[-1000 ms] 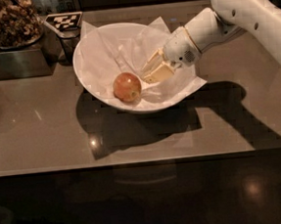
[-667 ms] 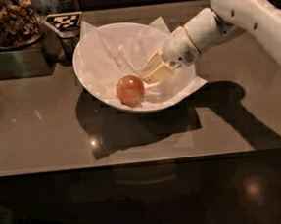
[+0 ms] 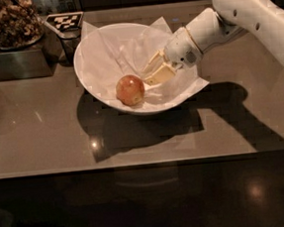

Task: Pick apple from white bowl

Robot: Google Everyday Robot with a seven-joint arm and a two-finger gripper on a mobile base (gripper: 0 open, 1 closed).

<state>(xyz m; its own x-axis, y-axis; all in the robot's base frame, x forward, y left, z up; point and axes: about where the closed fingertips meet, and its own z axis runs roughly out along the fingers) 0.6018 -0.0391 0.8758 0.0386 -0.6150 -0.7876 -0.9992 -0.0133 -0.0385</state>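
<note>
The reddish-orange apple lies in the white bowl, low on its near side, on the crinkled white paper lining. The bowl stands on the brown table. My gripper reaches into the bowl from the right on the white arm. Its two tan fingers are spread open and point left at the apple. The fingertips sit just right of the apple, very close to it, and they hold nothing.
A metal container filled with brown snacks stands at the back left. A black-and-white tag marker sits beside it behind the bowl. The table's front edge runs across below the bowl.
The apple has shifted slightly to the right and toward the bowl's near side. The gripper has stayed almost still beside it, but has gone from nearly shut to opening.
</note>
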